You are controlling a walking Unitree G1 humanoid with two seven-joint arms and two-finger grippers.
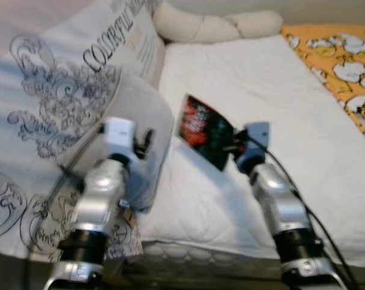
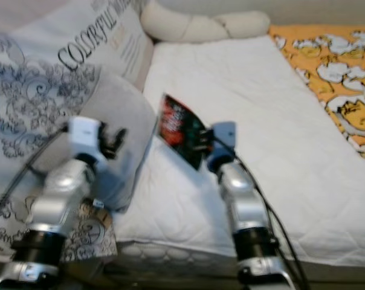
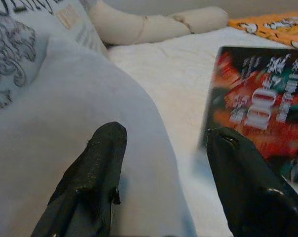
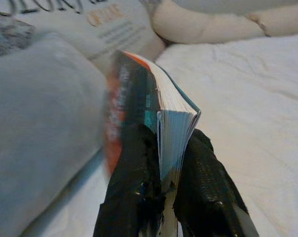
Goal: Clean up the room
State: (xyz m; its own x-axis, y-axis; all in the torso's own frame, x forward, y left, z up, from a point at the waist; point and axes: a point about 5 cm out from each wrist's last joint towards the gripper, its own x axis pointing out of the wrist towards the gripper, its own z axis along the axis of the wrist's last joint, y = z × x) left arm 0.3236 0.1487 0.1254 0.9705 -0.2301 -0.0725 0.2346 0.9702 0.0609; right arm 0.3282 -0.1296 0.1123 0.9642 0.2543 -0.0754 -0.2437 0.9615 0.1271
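Observation:
My right gripper (image 1: 228, 148) is shut on a paperback book (image 1: 202, 130) with a dark red and green cover, holding it tilted above the white mattress (image 1: 261, 109). In the right wrist view the book (image 4: 164, 113) stands edge-on, clamped between the two black fingers (image 4: 136, 177). My left gripper (image 1: 147, 140) is open against a grey pillow (image 1: 143, 115) at the bed's left side. The left wrist view has its fingertips (image 3: 107, 148) spread over the pillow (image 3: 65, 133), with the book's cover (image 3: 260, 113) just beyond.
A large printed cushion (image 1: 67, 78) with black lettering leans at the left. A cream bolster (image 1: 213, 25) lies along the head of the bed. An orange patterned blanket (image 1: 345, 60) covers the far right. The mattress's front edge (image 1: 200, 251) is near my arms.

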